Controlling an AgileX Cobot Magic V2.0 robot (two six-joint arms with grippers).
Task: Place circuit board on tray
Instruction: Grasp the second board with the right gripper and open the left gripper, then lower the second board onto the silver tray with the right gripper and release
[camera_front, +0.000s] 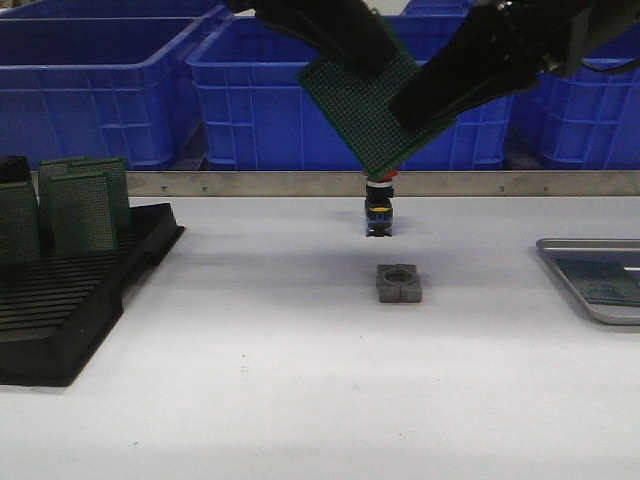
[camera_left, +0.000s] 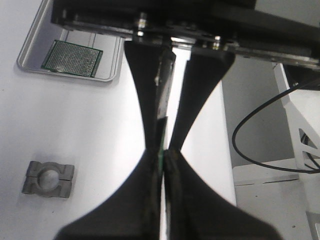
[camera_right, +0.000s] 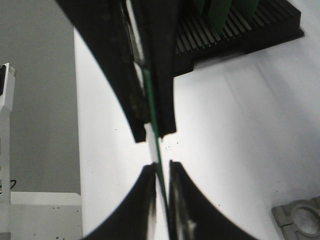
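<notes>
A green circuit board (camera_front: 370, 100) hangs tilted in the air above the middle of the table. My left gripper (camera_front: 375, 55) reaches in from the upper left and is shut on its top edge; the left wrist view (camera_left: 165, 155) shows the green edge (camera_left: 162, 159) pinched between the fingers. My right gripper (camera_front: 415, 110) comes from the upper right and straddles the board's lower right part. In the right wrist view (camera_right: 162, 172) the board (camera_right: 152, 115) runs between the jaws with a thin gap. The silver-grey tray (camera_front: 570, 245) lies at the far right, also in the left wrist view (camera_left: 30, 57).
Another green board (camera_left: 72, 58) lies in the tray. A black slotted rack (camera_front: 70, 300) with upright boards (camera_front: 85, 205) stands at the left. A grey block (camera_front: 399, 284) and a small black part (camera_front: 378, 210) sit mid-table. Blue crates (camera_front: 100, 80) line the back.
</notes>
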